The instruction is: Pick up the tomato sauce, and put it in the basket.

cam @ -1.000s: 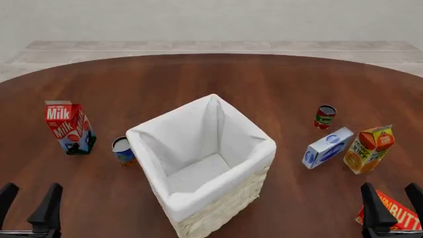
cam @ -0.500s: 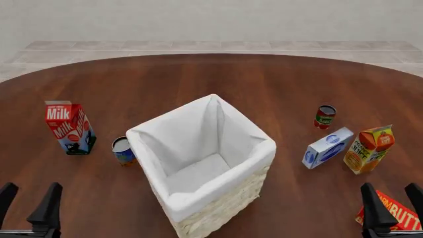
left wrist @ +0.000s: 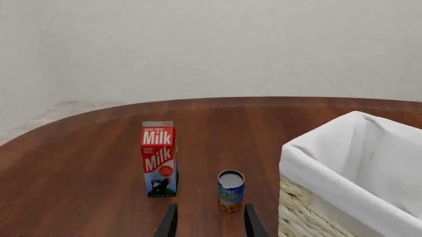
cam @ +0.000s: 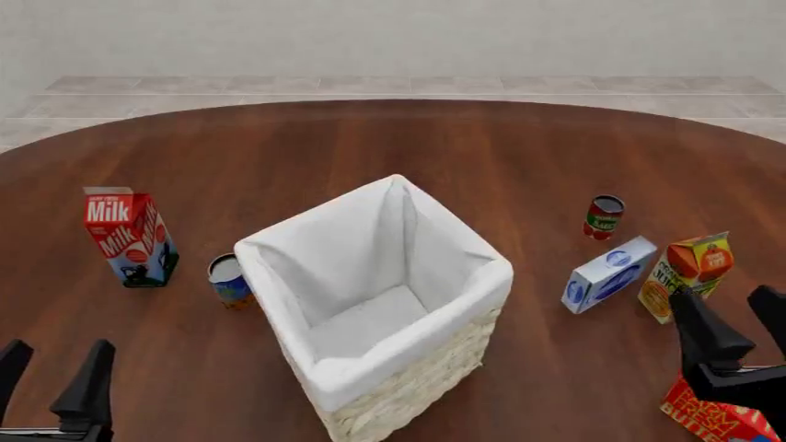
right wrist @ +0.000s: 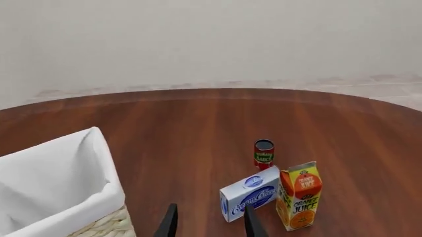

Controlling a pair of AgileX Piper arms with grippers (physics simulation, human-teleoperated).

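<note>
Front view: my right gripper (cam: 734,324) open, empty, hanging above the butter box (cam: 712,414), near the orange juice carton (cam: 686,274). Left gripper (cam: 52,373) open too, low by the near table edge. Tomato sauce (cam: 603,217) upright on table, beyond the blue-white box (cam: 608,273), well apart from the basket (cam: 418,368). Milk carton (cam: 128,237) and blue can (cam: 227,280) sit left of the basket.

The left end effector (cam: 52,378) sat low at the near left corner of the front view, its two dark fingers (cam: 88,382) spread apart and pointing forward, nothing between them; the right end effector (cam: 732,324) stood higher and further forward at the near right, its fingers (cam: 700,327) likewise parted and empty; in each wrist view only the tips of two separated fingers (left wrist: 169,224) (right wrist: 169,222) showed.
</note>
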